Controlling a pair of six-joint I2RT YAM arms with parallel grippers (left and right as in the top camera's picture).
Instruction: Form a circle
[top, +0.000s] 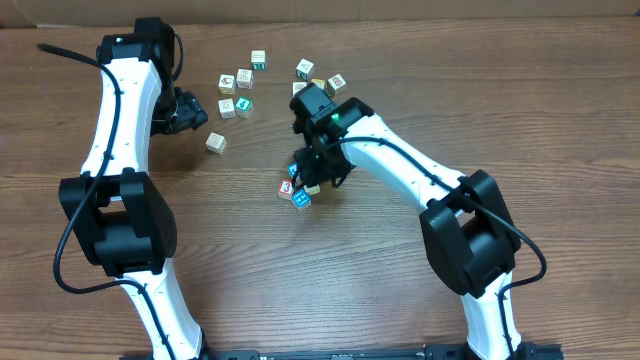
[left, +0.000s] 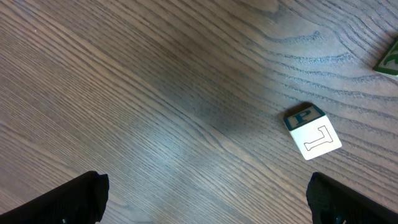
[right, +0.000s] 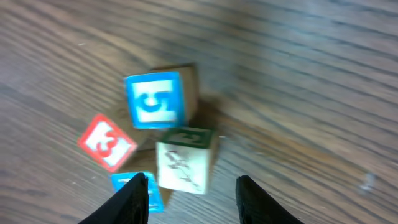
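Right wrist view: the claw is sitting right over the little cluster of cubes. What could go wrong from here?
1. The right claw stands open astride the cream cube with little room on either side. Any sideways drift as it lifts could drag that cube out of place.
2. One finger overlaps the lower blue cube in this view, so it may nudge it against the red cube.

Soft, even light from above on the brown wood-grain table, faint shadows. Right wrist view blurred, perhaps by motion, smearing the small printed cubes.
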